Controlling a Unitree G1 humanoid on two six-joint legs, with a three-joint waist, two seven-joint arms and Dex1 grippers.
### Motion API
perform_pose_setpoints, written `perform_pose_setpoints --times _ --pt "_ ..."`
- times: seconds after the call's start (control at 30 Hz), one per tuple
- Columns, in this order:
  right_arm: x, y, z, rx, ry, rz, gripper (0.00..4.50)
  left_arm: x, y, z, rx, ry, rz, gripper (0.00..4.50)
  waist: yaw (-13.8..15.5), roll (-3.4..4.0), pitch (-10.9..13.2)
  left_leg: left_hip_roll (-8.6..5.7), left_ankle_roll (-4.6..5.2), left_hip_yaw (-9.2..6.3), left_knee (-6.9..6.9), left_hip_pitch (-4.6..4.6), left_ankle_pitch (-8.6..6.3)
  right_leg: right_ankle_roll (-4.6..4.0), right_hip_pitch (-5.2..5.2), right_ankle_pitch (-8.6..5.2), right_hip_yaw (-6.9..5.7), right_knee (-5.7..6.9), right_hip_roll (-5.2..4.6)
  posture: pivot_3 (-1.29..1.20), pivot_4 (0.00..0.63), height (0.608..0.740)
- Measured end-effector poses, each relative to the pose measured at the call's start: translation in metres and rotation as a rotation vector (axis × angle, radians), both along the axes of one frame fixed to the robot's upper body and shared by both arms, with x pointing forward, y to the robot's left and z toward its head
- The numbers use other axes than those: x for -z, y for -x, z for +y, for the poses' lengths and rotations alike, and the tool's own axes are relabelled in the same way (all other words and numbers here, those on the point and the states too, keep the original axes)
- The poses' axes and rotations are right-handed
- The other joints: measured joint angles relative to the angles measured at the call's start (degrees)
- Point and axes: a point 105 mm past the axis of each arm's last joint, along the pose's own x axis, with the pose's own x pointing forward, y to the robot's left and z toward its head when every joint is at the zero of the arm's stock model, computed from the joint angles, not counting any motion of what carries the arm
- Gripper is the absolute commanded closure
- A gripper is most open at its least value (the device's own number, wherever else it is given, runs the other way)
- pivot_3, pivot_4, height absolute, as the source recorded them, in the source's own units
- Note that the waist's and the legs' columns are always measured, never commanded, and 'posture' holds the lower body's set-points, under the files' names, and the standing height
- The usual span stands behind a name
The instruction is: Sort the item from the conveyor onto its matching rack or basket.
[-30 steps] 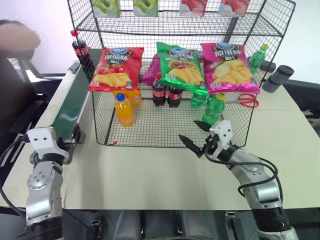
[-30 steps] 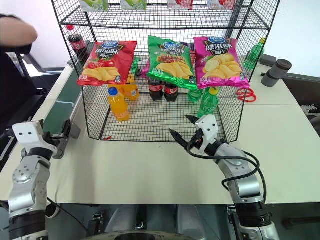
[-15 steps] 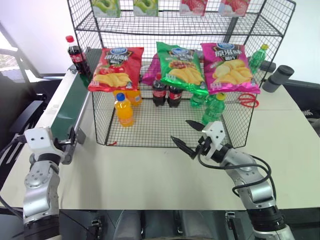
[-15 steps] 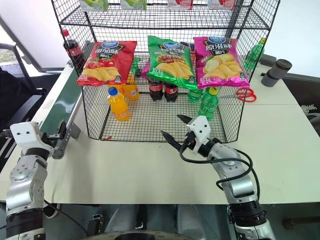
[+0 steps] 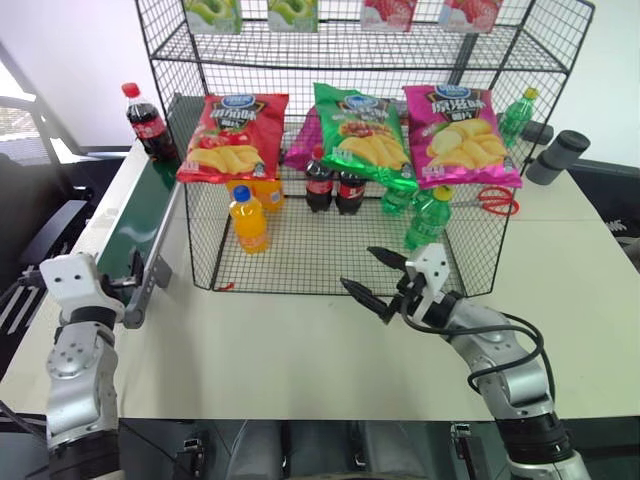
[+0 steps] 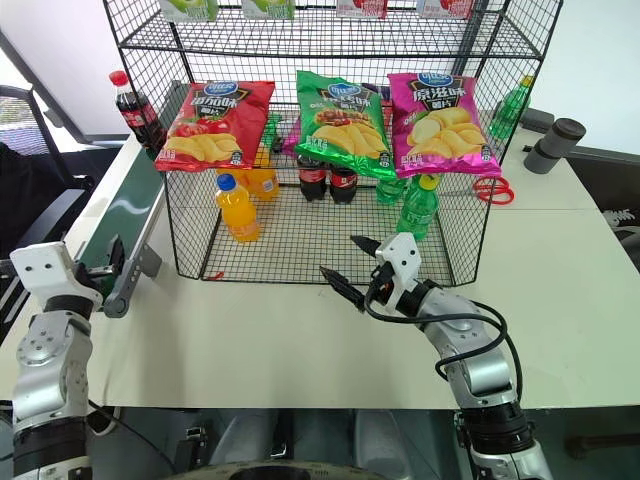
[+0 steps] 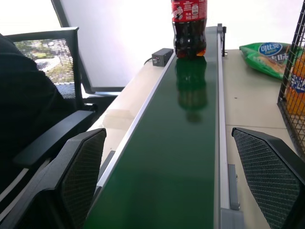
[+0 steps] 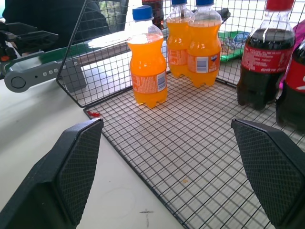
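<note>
Left arm [image 5: 78, 372]: silver-grey metal segments with rounded joint housings, ending in a white box-shaped wrist module [image 5: 70, 283] with small dark screw holes. Right arm [image 5: 505, 362]: the same silver-grey jointed casing above a black ribbed collar, with black cables [image 5: 505, 345] looping loosely along the forearm to a white wrist block [image 5: 434, 266]. Left gripper [image 7: 164, 183]: two broad black fingers [image 7: 81, 167] with a fine cross-hatched grip texture on their inner faces. Right gripper [image 5: 372, 275]: two slim, tapering black fingers [image 8: 78, 157], textured in the same mesh pattern.
</note>
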Motion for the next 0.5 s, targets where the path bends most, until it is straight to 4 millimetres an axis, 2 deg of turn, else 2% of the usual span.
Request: perform_pose_setpoints --times 0.3,0.5 --pt "0.000 0.002 0.002 -0.009 0.012 -0.027 0.03 0.009 -0.005 0.006 -0.033 0.023 0.027 0.00 -0.04 0.00 0.00 0.00 0.00 0.01 -0.01 -0.01 0.00 0.01 -0.02 0.00 -0.01 0.00 0.00 0.00 0.150 0.740" --pt "-0.004 0.007 0.014 -0.047 -0.003 -0.043 0.03 0.006 -0.009 0.007 -0.049 0.033 0.007 0.00 -0.03 0.00 0.00 0.00 -0.01 0.00 -0.01 -0.02 0.00 0.01 -0.04 0.01 -0.01 0.00 0.00 0.00 0.150 0.740"
